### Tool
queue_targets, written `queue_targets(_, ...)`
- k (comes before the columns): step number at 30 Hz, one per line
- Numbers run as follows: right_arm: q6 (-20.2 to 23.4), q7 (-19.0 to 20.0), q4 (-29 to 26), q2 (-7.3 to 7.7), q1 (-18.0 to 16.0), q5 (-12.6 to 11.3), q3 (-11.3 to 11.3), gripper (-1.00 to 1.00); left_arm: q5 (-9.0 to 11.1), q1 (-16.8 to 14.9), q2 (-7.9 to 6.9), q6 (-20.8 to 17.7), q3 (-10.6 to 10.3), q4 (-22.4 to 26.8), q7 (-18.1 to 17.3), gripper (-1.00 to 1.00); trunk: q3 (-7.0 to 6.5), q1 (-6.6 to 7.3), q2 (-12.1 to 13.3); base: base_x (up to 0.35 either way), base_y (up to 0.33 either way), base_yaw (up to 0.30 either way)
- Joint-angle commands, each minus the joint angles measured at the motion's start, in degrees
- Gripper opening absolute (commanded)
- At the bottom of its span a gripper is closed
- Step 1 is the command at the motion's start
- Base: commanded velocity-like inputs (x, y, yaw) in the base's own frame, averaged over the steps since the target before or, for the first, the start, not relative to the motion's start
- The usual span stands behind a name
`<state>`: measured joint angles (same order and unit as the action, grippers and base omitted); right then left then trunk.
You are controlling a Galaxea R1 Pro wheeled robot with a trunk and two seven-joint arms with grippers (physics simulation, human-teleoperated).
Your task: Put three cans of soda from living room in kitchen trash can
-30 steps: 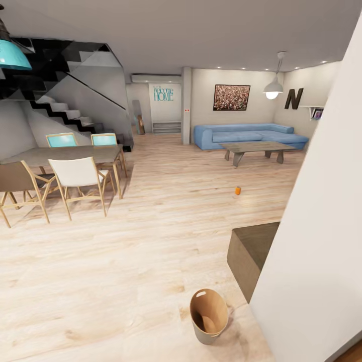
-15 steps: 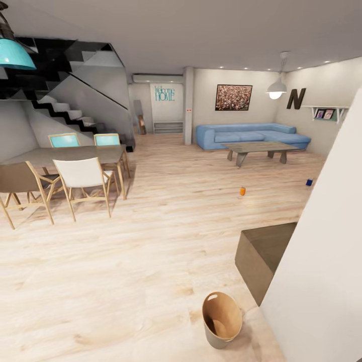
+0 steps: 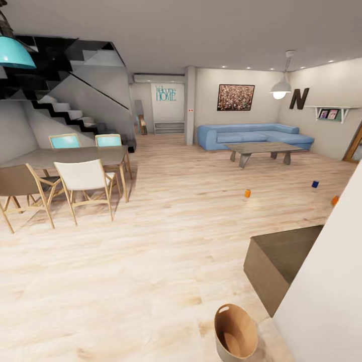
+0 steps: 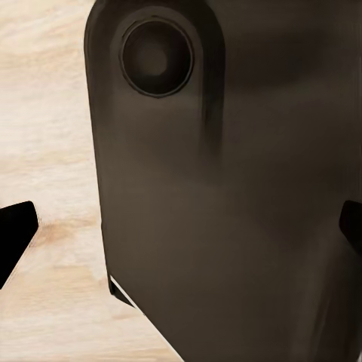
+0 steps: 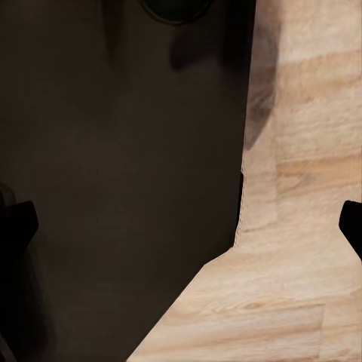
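Note:
Three cans of soda stand on the light wood floor of the living room in the head view: an orange can (image 3: 247, 193) mid-floor, a dark blue can (image 3: 314, 184) further right, and a second orange can (image 3: 334, 200) partly cut off by the white wall's edge. The tash can (image 3: 235, 336), beige outside and brown inside, stands on the floor at the near bottom. In the left wrist view, my left gripper (image 4: 181, 234) is open over a dark robot part and floor. The right gripper (image 5: 181, 226) is open too, with nothing between its fingers.
A dining table (image 3: 65, 156) with several chairs stands at the left below a black staircase (image 3: 60, 85). A blue sofa (image 3: 251, 136) and a coffee table (image 3: 264, 150) are at the back. A white wall (image 3: 327, 291) and a low dark block (image 3: 281, 261) close off the near right.
The head view has moved to the left. The dark blue can and then the second orange can came into sight, and the tash can slid toward the lower right of the picture.

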<state>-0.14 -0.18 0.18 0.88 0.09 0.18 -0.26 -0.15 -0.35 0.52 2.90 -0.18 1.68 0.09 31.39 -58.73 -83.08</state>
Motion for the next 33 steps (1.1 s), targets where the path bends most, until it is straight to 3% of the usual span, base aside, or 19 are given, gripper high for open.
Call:
queue_targets(1,0.0,0.0,0.0,0.0,0.0,0.0,0.0,1.0,0.0,0.0,0.0,0.0,0.0,0.0,0.0,1.0,0.0,0.0,0.0,0.195,0.15,0.0)
queue_targets(14,0.0,0.0,0.0,0.0,0.0,0.0,0.1,1.0,0.0,0.0,0.29,0.0,0.0,0.0,0.0,1.0,0.0,0.0,0.0,0.202,0.091,0.0)
queue_targets(33,0.0,0.0,0.0,0.0,0.0,0.0,0.4,1.0,0.0,0.0,0.59,0.0,0.0,0.1,0.0,1.0,0.0,0.0,0.0,0.202,-0.16,0.0)
